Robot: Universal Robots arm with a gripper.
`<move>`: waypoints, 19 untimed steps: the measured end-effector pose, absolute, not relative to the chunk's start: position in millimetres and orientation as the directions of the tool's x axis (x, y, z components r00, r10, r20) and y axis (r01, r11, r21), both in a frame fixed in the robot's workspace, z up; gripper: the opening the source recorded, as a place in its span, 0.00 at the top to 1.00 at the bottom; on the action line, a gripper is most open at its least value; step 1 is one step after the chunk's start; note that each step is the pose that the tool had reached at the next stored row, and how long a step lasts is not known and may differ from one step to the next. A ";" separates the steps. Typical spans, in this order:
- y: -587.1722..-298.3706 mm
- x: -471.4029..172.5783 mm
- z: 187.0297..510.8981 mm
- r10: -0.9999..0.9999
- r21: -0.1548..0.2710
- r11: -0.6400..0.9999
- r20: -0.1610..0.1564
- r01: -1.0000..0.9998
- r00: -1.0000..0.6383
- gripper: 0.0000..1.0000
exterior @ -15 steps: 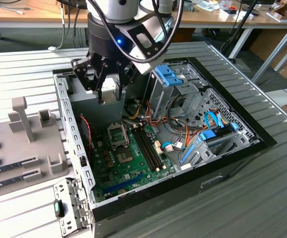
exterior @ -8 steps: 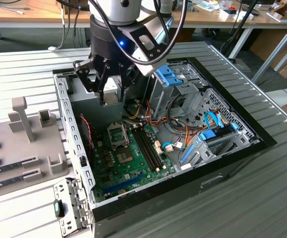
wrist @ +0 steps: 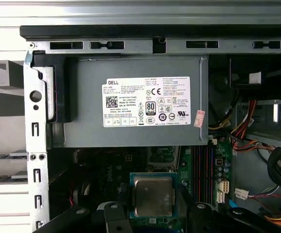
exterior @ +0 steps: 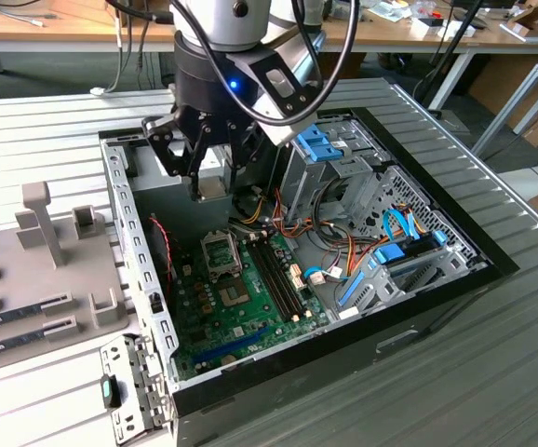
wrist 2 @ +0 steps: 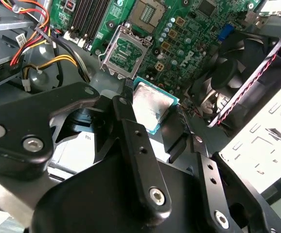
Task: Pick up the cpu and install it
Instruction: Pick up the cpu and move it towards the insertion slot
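Observation:
The cpu [wrist 2: 155, 99] is a small square chip with a silver-grey top and a thin green rim, and my gripper [wrist 2: 152, 106] is shut on it by two opposite edges. In the first wrist view the cpu [wrist: 153, 195] sits between the black fingers [wrist: 123, 206], hanging above the motherboard. In the exterior view my gripper [exterior: 210, 191] hovers inside the open computer case [exterior: 437, 279], above and just behind the empty socket [exterior: 221, 251]. The socket [wrist 2: 126, 53] has its hinged metal frame swung open beside it.
A grey power supply box [wrist: 131, 97] lies close beside the gripper. Memory slots [exterior: 274, 270], coloured cables [exterior: 343, 247] and a blue-tabbed drive cage [exterior: 320, 149] fill the case's right part. A black fan [wrist 2: 228, 73] sits by the case wall. Grey fixtures [exterior: 46, 223] stand outside at the exterior view's left.

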State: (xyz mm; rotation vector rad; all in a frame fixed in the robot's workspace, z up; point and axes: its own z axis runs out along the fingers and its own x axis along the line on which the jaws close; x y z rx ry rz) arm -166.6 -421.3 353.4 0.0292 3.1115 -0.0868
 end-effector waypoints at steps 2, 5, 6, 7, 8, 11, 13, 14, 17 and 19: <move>-421.9 -165.9 353.2 0.018 -0.056 0.998 -0.029 0.020 -0.999 0.53; -422.9 -164.3 352.6 0.018 -0.058 0.998 -0.029 0.020 -0.999 0.53; -423.5 -163.5 352.3 0.018 -0.059 0.998 -0.029 0.020 -0.999 0.53; -423.9 -162.8 352.1 0.018 -0.059 0.998 -0.029 0.020 -0.999 0.53; -424.2 -162.4 352.0 0.018 -0.060 0.998 -0.029 0.020 -0.999 0.53; -425.7 -160.4 351.2 0.018 -0.062 0.998 -0.029 0.020 -0.999 0.53; -427.0 -158.6 350.6 0.018 -0.063 0.998 -0.029 0.020 -0.999 0.53; -427.4 -158.1 350.4 0.018 -0.064 0.998 -0.029 0.020 -0.999 0.53; -428.5 -156.7 349.9 0.018 -0.065 0.998 -0.029 0.020 -0.999 0.53; -429.4 -155.4 349.5 0.018 -0.067 0.998 -0.029 0.020 -0.999 0.53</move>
